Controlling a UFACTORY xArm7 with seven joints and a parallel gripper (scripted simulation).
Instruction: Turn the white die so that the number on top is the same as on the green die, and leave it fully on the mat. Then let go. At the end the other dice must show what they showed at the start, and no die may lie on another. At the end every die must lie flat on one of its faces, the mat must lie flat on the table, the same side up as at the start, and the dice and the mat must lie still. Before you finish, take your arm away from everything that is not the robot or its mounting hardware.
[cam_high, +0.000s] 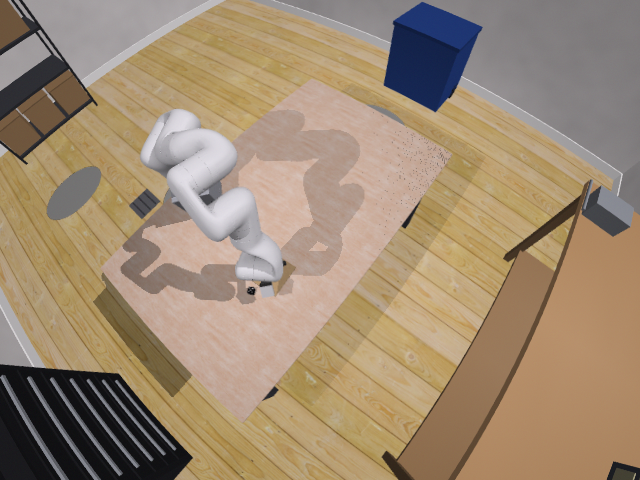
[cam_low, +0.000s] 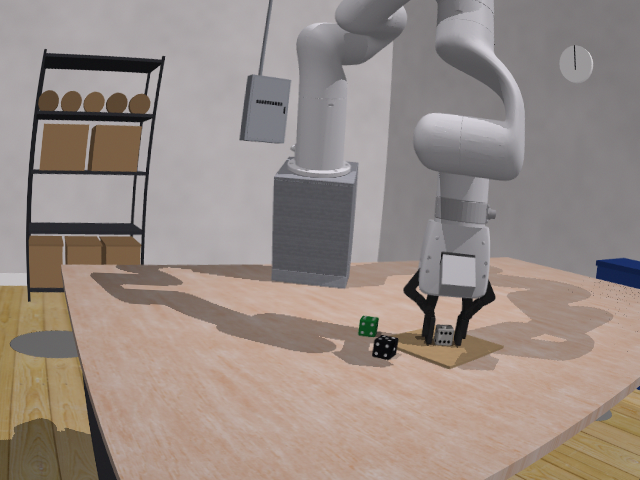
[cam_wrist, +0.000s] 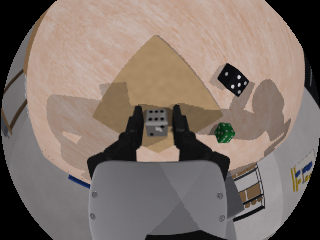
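The white die (cam_low: 444, 334) lies flat on the tan mat (cam_low: 449, 348), midway between the mat's left and right corners. My gripper (cam_low: 444, 339) points straight down with one black finger on each side of the die, tips low at the mat. A small gap shows at each side, so the fingers are open around it, not pressing. In the wrist view the white die (cam_wrist: 156, 122) sits between the fingertips on the mat (cam_wrist: 156, 83). The green die (cam_low: 368, 326) and the black die (cam_low: 385, 346) lie on the table left of the mat.
The green die (cam_wrist: 224, 132) and the black die (cam_wrist: 234, 79) are close to the mat's edge, a little apart from each other. The arm's grey base block (cam_low: 314, 222) stands at the back of the table. In the overhead view the arm hides most of the mat (cam_high: 286, 276).
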